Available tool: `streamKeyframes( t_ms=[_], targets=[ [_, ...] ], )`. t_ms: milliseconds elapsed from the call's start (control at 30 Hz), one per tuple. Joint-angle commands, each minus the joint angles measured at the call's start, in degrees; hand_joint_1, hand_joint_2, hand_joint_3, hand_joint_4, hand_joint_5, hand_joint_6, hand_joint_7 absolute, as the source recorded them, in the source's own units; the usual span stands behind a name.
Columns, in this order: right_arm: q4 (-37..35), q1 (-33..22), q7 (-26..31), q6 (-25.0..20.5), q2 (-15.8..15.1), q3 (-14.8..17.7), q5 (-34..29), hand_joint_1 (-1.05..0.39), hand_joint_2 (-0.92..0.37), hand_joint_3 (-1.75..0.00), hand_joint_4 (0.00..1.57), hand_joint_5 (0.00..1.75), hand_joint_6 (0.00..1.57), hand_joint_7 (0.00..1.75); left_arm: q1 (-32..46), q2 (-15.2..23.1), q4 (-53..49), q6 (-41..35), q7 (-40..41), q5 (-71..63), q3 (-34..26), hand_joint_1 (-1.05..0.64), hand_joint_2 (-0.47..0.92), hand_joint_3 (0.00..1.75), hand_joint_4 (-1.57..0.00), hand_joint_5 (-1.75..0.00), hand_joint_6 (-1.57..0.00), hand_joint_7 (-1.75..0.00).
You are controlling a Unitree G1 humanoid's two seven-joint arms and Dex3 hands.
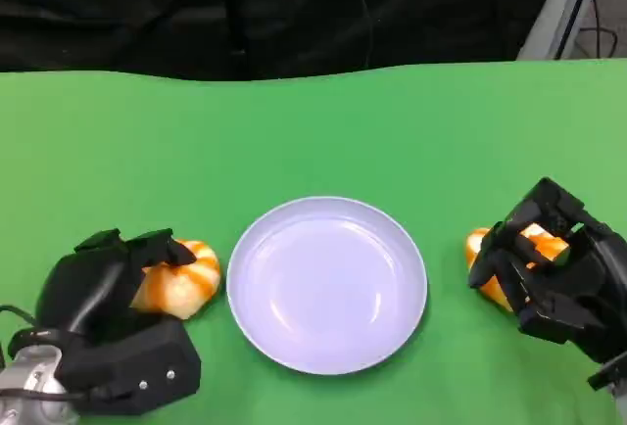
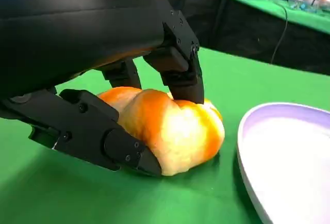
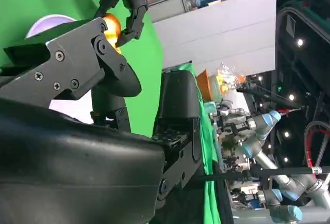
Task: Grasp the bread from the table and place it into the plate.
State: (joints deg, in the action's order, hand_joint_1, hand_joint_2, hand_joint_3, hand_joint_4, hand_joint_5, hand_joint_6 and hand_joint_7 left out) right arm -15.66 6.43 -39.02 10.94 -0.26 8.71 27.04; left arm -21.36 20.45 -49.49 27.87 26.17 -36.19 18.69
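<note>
A white plate (image 1: 328, 347) lies at the table's middle, with a slice of its rim (image 2: 247, 131) in the left wrist view. An orange and white bread (image 1: 186, 283) rests on the green cloth just left of the plate. My left hand (image 1: 113, 293) grips it from the outer side. The left wrist view shows this bread (image 2: 180, 131) pinched between fingers (image 2: 180, 74) on top and the thumb below. A second orange bread (image 1: 482, 246) sits right of the plate, mostly covered. My right hand (image 1: 554, 273) hovers above it with its fingers nearly closed.
Green cloth covers the whole table (image 1: 313, 131), with bare room behind the plate up to the far edge. Beyond that edge hangs a black backdrop. A metal frame (image 1: 563, 4) stands at the back right.
</note>
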Motion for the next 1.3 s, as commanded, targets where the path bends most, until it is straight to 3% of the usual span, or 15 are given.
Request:
streamKeyframes(
  t_ms=[33,433,667,767,1000,1300],
  targets=[
    [-0.40,0.43,-0.25,0.78,-0.88,0.94,0.59,0.04,-0.60,-1.17,0.47,1.75,0.38,1.58,1.69,0.79,1.30,-0.90,3.27,-0.69,-0.33,-0.01,0.92,0.22,-0.50,-1.56,-0.68,-1.21],
    [-1.39,0.88,-0.55,0.96,-0.99,1.06,0.75,0.05,-0.61,-1.14,0.49,1.75,0.40,1.56,5.78,1.34,11.33,-4.34,8.03,-1.85,-2.15,-0.02,0.92,0.24,-0.44,-1.64,-0.65,-1.23],
    [-2.14,1.15,-0.86,1.62,-0.85,1.18,0.43,0.03,-0.60,-1.14,0.49,1.75,0.40,1.55,9.71,2.46,20.92,-6.22,8.50,-3.18,-3.97,0.01,0.92,0.20,-0.61,-1.23,-0.69,-1.10],
    [-2.12,1.10,-0.74,1.59,-0.86,1.15,0.35,0.03,-0.61,-1.14,0.49,1.75,0.40,1.55,10.95,2.56,23.75,-5.85,9.21,-3.79,-4.36,0.00,0.92,0.21,-0.64,-1.17,-0.70,-1.08],
    [-2.22,1.11,-0.58,1.44,-0.95,1.12,0.21,0.04,-0.61,-1.13,0.48,1.75,0.40,1.54,12.70,2.89,28.24,-2.88,11.63,-6.06,-4.51,0.03,0.92,0.20,-0.61,-1.29,-0.69,-1.08],
    [-2.91,1.41,-0.87,2.36,-1.03,1.11,0.04,0.03,-0.61,-1.12,0.47,1.75,0.42,1.52,12.87,2.04,30.81,1.13,13.75,-8.09,-4.32,-0.01,0.92,0.25,-0.57,-1.31,-0.65,-1.13]
  ],
)
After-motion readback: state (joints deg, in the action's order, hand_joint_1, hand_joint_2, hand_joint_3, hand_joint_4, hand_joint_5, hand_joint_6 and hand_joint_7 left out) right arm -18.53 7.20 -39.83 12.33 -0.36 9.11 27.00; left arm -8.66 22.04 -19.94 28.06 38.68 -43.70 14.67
